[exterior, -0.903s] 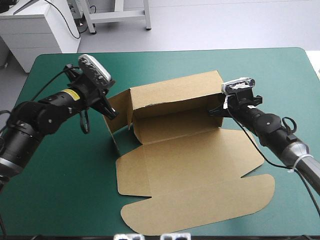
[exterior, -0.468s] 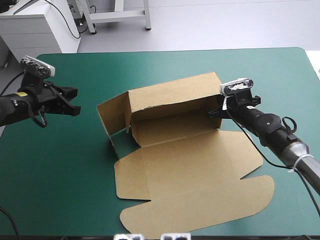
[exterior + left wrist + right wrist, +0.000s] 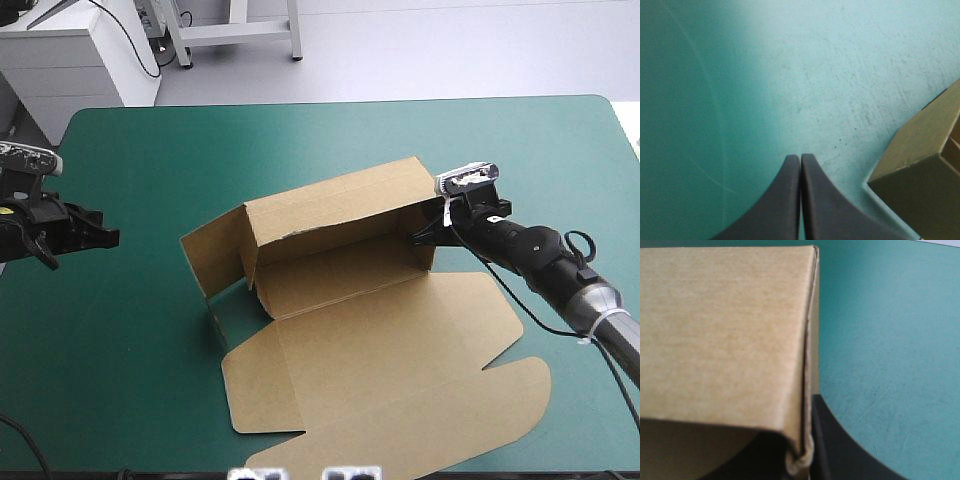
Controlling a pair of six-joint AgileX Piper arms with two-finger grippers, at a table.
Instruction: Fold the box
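Observation:
The brown box (image 3: pixel 340 270) stands mid-table with its back wall and right end wall raised. Its left side flap (image 3: pixel 212 255) swings outward, and the lid (image 3: pixel 400 390) lies flat toward the front edge. My right gripper (image 3: pixel 425 235) is shut on the top of the right end wall; in the right wrist view the board (image 3: pixel 725 335) runs down between the gripper's (image 3: pixel 802 460) black fingers. Far to the left, my left gripper (image 3: pixel 108 238) is shut on nothing and well apart from the box. In the left wrist view the left gripper (image 3: pixel 801 159) points at bare cover, with a box corner (image 3: pixel 920 165) off to one side.
Bare teal-green cover (image 3: pixel 130 330) lies between the left gripper and the box, and more (image 3: pixel 500 150) behind the box. The lid's rounded front flap (image 3: pixel 500 400) reaches close to the table's front edge. The left arm is at the table's left edge.
My left arm has pulled back from the box's left flap to the table's left edge. The box has slid and turned slightly leftward, with the right gripper still holding its end wall.

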